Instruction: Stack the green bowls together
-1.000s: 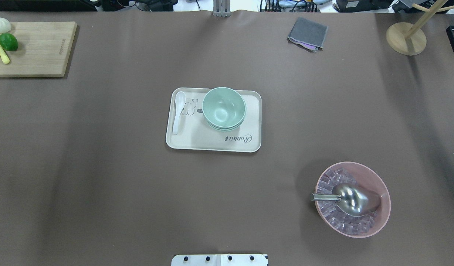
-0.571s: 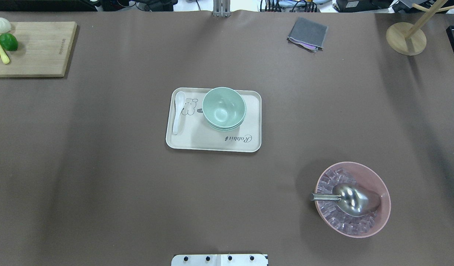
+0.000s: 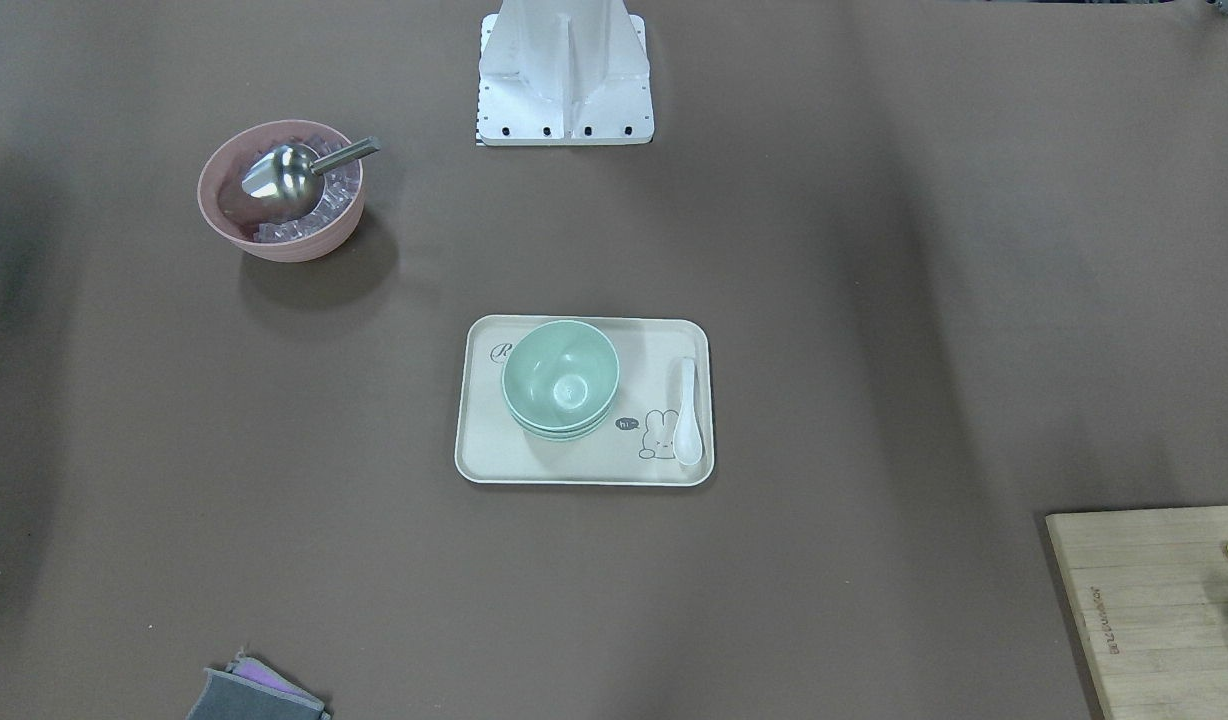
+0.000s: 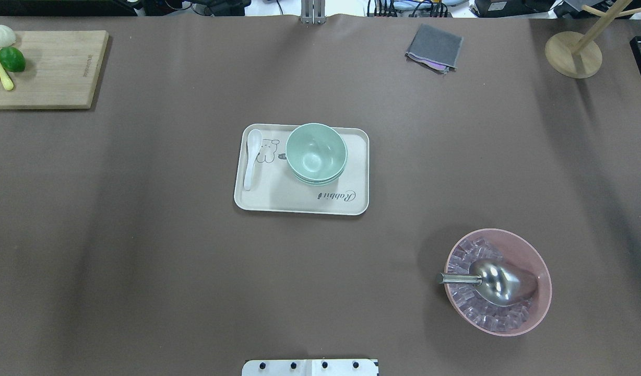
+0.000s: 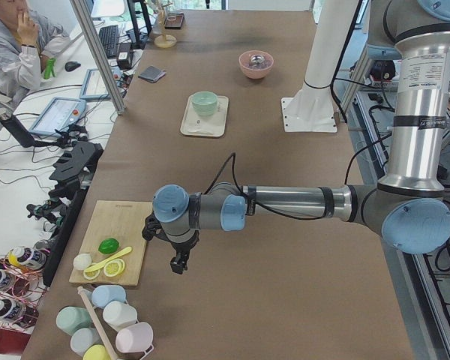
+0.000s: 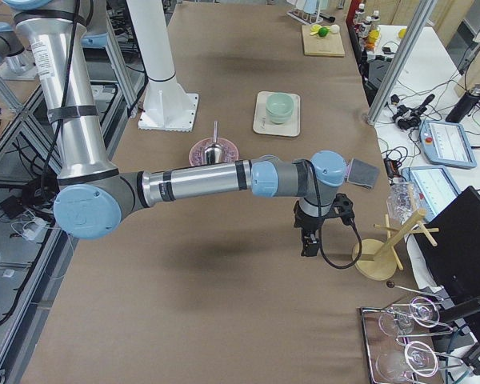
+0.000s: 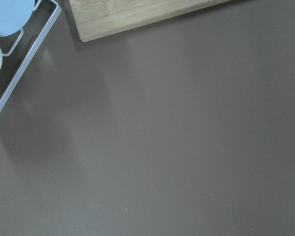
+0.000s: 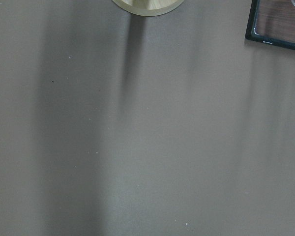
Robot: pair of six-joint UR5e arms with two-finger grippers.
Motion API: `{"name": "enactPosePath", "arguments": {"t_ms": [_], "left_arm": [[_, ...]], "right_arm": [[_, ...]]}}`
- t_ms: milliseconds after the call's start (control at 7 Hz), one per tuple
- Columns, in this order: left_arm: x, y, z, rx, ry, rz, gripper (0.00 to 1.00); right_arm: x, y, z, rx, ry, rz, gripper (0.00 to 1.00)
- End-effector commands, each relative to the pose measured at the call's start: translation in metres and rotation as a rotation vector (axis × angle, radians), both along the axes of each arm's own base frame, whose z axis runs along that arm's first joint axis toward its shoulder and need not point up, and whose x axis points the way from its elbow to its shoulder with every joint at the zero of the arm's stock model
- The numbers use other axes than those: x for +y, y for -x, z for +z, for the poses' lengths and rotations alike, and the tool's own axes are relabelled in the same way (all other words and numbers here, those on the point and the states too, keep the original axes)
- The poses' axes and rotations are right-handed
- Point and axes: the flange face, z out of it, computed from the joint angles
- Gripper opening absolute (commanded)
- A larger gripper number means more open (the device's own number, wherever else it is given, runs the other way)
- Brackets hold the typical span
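Note:
The green bowls (image 4: 316,153) sit nested in one stack on a beige tray (image 4: 294,201) at the table's middle, beside a white spoon (image 4: 251,158). The stack also shows in the front-facing view (image 3: 560,378) and small in both side views (image 5: 205,102) (image 6: 280,106). My left gripper (image 5: 178,263) hangs over the table by the cutting board at the far left end. My right gripper (image 6: 308,245) hangs over the table at the far right end near the wooden stand. Both are far from the bowls and hold nothing; I cannot tell whether they are open or shut.
A pink bowl (image 4: 498,282) with ice cubes and a metal scoop stands front right. A wooden cutting board (image 4: 46,68) with lime and lemon lies back left. A grey cloth (image 4: 434,47) and a wooden stand (image 4: 573,52) are at the back right.

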Motion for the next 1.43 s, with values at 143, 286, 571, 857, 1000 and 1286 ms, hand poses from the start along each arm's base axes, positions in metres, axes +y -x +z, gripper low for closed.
{"name": "enactPosePath", "arguments": {"t_ms": [143,286,571,857,1000,1286], "left_arm": [[-0.002,-0.001,-0.016,0.001,-0.032,0.000,0.99],[0.000,-0.001,-0.011,0.001,-0.023,0.001,0.99],[0.008,0.000,0.011,-0.001,0.018,0.001,0.99],[0.008,0.001,0.012,-0.001,0.025,-0.003,0.99],[0.008,0.006,0.011,-0.001,0.023,-0.014,0.99],[0.007,0.010,0.007,-0.001,0.014,-0.022,0.99]], "right_arm": [[0.000,-0.001,-0.001,-0.003,-0.002,0.001,1.00],[0.000,-0.001,-0.001,-0.003,-0.002,0.001,1.00],[0.000,-0.003,0.000,0.000,-0.001,0.004,1.00],[0.000,-0.005,-0.001,-0.008,-0.002,0.009,1.00],[0.000,-0.005,-0.001,-0.008,-0.002,0.009,1.00],[0.001,-0.004,-0.002,-0.013,-0.002,0.009,1.00]]}}
